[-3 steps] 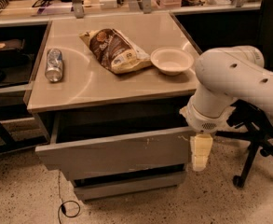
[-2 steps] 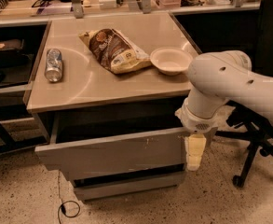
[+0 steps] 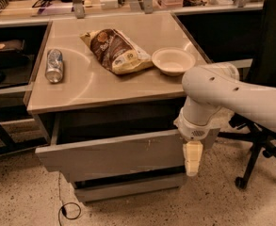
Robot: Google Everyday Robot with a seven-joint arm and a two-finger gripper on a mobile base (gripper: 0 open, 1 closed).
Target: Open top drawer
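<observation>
The top drawer [image 3: 114, 157] is a wide grey handleless front with small pale scratches right of centre. It stands pulled partly out from under the table top, with a dark gap behind its upper edge. My gripper [image 3: 193, 159] hangs downward from the white arm [image 3: 231, 95], right at the right end of the drawer front. A narrower grey drawer front [image 3: 128, 188] shows below it, pushed further back.
On the beige table top [image 3: 90, 86] lie a silver can [image 3: 54, 65], a brown snack bag [image 3: 115, 51] and a pale bowl [image 3: 173, 60]. A black office chair [image 3: 264, 74] stands at the right. A cable loop [image 3: 69, 210] lies on the speckled floor.
My arm and gripper have shifted a little to the left along the drawer's right end. The drawer front stays at about the same pulled-out position.
</observation>
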